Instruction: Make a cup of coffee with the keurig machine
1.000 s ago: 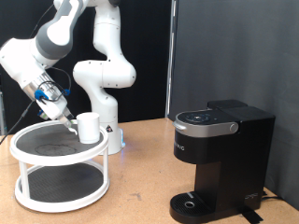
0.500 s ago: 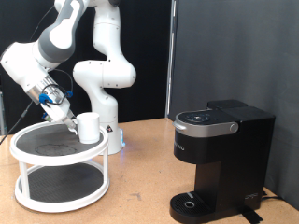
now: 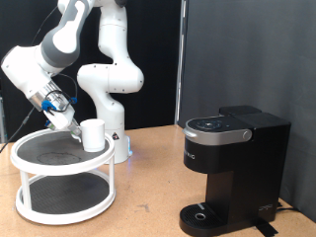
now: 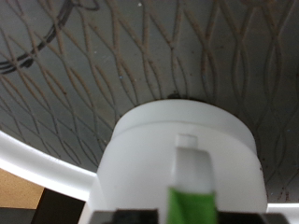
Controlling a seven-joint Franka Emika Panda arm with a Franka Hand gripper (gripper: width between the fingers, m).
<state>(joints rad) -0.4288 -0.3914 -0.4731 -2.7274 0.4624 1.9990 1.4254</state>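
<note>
The white cup (image 3: pixel 94 134) stands upright on the top shelf of a white round two-tier rack (image 3: pixel 59 195), at the exterior view's left. My gripper (image 3: pixel 75 129) reaches down at a slant and is right against the cup's left side. In the wrist view the cup (image 4: pixel 149 149) fills the lower middle, with one finger (image 4: pixel 192 182) with a green pad in front of it. The other finger is hidden. The black keurig machine (image 3: pixel 232 163) stands at the exterior view's right with its lid down.
The rack's dark mesh shelf (image 4: pixel 140 56) spreads around the cup. The robot's white base (image 3: pixel 111 109) stands just behind the rack. The keurig's round drip base (image 3: pixel 202 214) has nothing on it. Bare wooden tabletop (image 3: pixel 148 183) lies between rack and machine.
The arm has shifted very slightly to the right near the cup. The cup and the machine have not moved.
</note>
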